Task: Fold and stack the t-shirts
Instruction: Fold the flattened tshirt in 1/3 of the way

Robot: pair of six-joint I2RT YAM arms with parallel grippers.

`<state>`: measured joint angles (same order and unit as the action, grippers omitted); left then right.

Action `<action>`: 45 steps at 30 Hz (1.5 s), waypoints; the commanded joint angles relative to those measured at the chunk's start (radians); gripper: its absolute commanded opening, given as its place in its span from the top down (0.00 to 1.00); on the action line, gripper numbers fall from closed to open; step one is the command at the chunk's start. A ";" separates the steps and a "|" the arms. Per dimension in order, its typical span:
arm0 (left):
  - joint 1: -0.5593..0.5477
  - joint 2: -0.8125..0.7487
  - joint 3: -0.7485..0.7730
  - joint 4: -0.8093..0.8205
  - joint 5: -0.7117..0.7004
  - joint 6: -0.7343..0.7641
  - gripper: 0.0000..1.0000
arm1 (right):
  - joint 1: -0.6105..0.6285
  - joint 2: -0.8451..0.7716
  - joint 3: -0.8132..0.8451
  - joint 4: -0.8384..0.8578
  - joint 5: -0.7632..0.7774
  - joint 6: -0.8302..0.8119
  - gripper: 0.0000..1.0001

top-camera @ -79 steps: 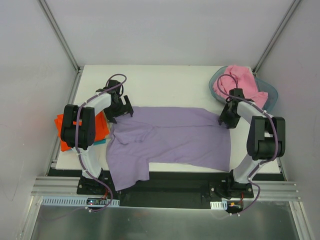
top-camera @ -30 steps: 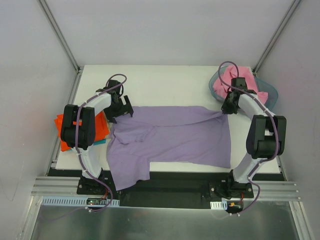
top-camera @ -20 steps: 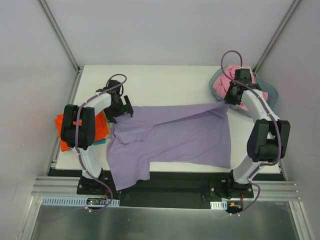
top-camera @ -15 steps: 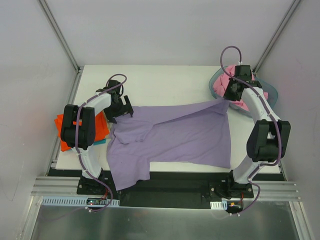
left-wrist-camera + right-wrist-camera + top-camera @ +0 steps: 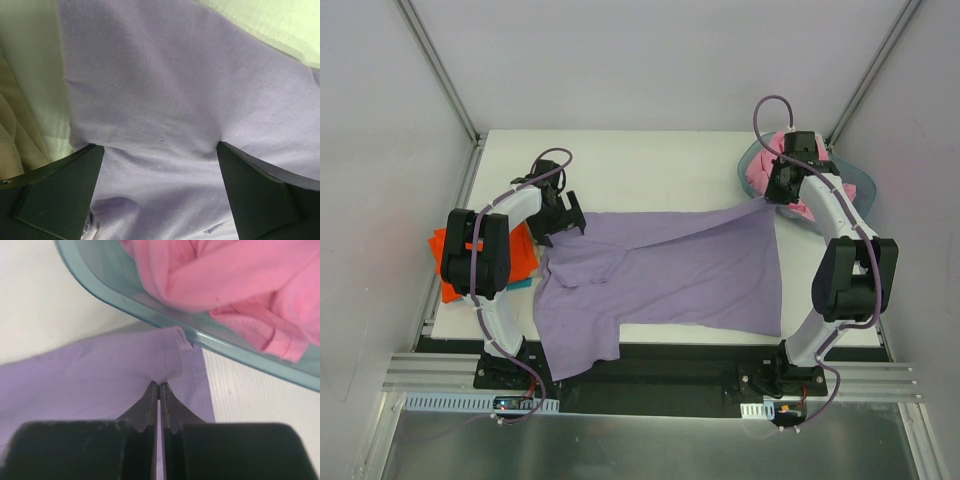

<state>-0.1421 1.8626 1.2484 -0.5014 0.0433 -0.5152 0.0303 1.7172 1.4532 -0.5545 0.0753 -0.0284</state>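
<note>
Right gripper (image 5: 158, 385) clamps a corner of the lavender shirt (image 5: 660, 270) at two o'clock on the table (image 5: 620, 160), beside the basket (image 5: 240, 354); left gripper (image 5: 159, 149) stands wide apart over the ten o'clock corner; best keep the cloth taut and clear of the basket rim when folding

Overhead, wrist close-ups on lavender tee (image 5: 670, 270)

Lavender t-shirt (image 5: 165, 90) cloth fills the left wrist view, with 2 dark fingers (image 5: 55, 195) spread wide over it.
</note>
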 commanded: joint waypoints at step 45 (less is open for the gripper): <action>-0.034 -0.060 0.031 -0.052 0.026 0.004 0.01 | 0.183 0.002 -0.156 -0.096 0.011 0.108 0.03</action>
<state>-0.1654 1.8179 1.2495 -0.5278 0.0475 -0.5106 0.1951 1.6676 1.2606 -0.6792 0.1387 0.0669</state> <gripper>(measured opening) 0.992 0.966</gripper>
